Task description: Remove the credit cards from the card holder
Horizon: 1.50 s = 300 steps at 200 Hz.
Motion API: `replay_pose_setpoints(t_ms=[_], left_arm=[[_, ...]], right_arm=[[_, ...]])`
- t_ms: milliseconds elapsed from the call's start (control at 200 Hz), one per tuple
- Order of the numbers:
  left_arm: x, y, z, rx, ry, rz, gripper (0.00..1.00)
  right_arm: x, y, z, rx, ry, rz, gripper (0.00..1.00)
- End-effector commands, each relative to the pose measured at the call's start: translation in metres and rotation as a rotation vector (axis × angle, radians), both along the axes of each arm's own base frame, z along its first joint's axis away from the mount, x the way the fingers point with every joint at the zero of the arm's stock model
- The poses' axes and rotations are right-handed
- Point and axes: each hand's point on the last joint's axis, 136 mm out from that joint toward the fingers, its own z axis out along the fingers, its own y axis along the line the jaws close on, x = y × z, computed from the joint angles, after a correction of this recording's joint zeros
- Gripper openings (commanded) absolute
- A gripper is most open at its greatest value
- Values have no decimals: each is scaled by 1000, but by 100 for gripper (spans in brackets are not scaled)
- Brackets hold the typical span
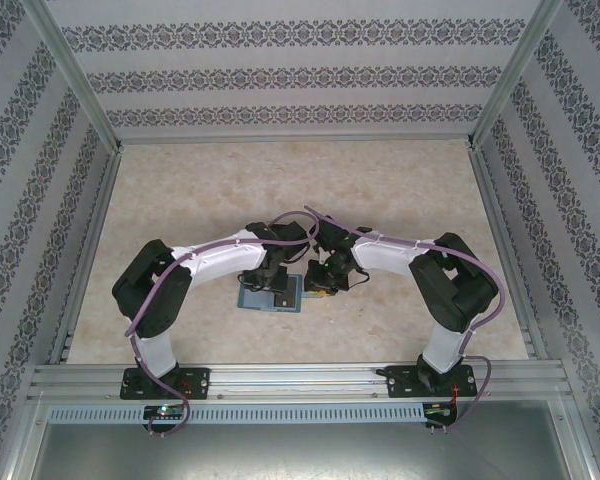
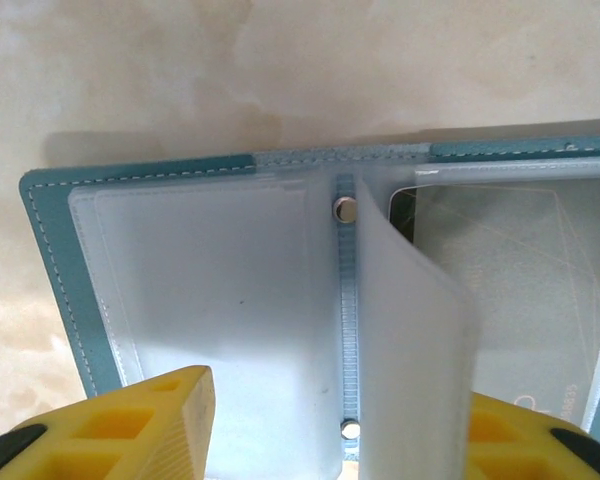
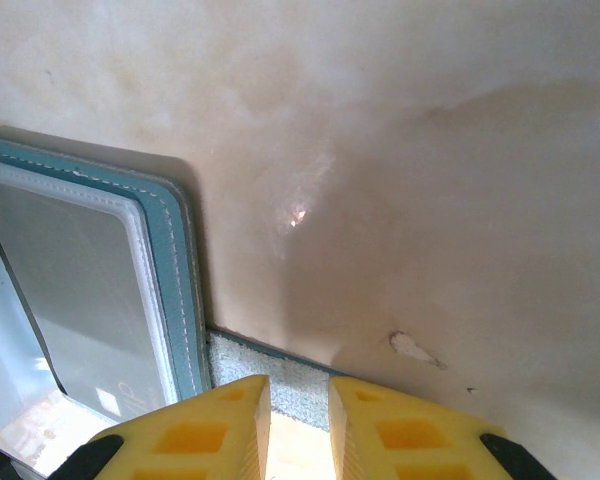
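Left gripper, fingers apart, straddled the spine of the card holder; sleeved credit card lay frame-right; right gripper nearly together over strap tab, grip unclear.

**Top external:** fixed high behind both arm bases, angled down and forward over the table. Distant; the card holder is small at centre.

**Left wrist:** close above the opened holder, looking down past the left gripper.

**Right wrist:** very close and low, looking past the right gripper at one holder corner and bare tabletop.

**Shared by all three:** the card holder.
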Motion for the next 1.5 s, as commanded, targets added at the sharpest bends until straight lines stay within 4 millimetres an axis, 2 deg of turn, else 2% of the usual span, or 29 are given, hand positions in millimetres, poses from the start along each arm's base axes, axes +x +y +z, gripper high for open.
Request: replay_pose_setpoints(t_ms=[0,145,300,380,500,744,999,1254,1494], left_arm=[[-5,-9,12,-53,-3,-24,40],[-9,-25,7,-150,18,-19,23],[-9,-26,5,-158,20,-19,12],[-10,-26,3,-165,24,-17,12],[-11,-23,0,-156,20,-11,20],[-11,-22,-6,-210,-1,0,22],[-8,-23,-8,-404,8,71,22],[1,-8,13,-459,-60,107,18],[0,10,10,-416,-48,130,9]], right_arm=[[-15,-22,-29,-107,69,10,24],[-15,-22,-28,-108,65,9,24],[-15,-23,-28,-109,64,9,24],[-15,-23,-28,-108,66,10,24],[-15,-23,-28,-110,65,10,24],[-16,-23,-28,-109,66,11,24],[-16,-23,-27,-111,68,13,24],[-16,-23,-27,-111,72,13,24],[-14,-22,-26,-112,70,16,24]])
